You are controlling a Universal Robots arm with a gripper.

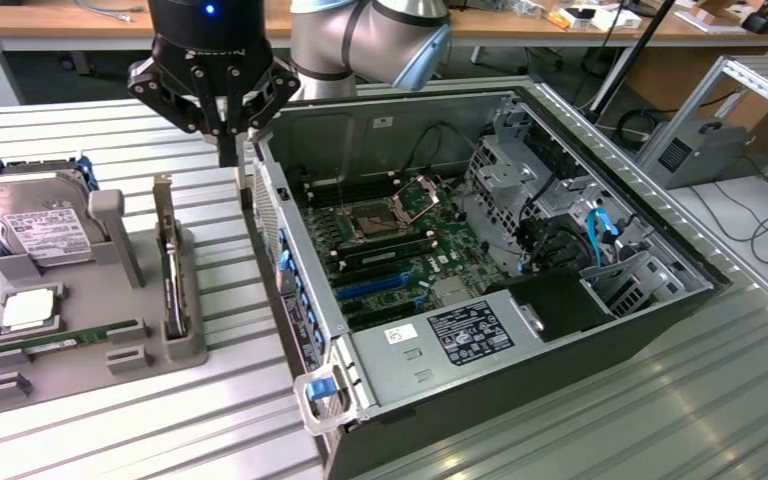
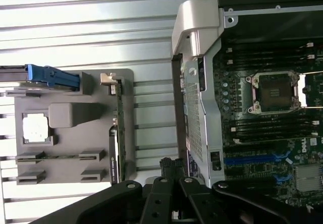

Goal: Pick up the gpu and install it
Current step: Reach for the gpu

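The gripper [image 1: 231, 148], pressed together and empty, hangs between the computer [image 1: 491, 250] and the tray [image 1: 91, 372] holding the upright card [image 1: 168, 262].

Closed jaws near upright gpu [image 1: 171, 280] in tray [image 1: 77, 372]

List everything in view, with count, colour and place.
gpu: one, dark board with silver bracket, on edge in the tray
hard drive: one, silver with white label, upright in the tray
processor chip: one, silver, flat in the tray
memory stick: one, green, in a tray slot
tray: one, grey, exterior view's left of the case
computer case: one, silver and black, open, on the table
table: one, pale slatted metal
arm: one, grey, over the case's far edge
pincer: one, black, shut, empty, above the tray-case gap
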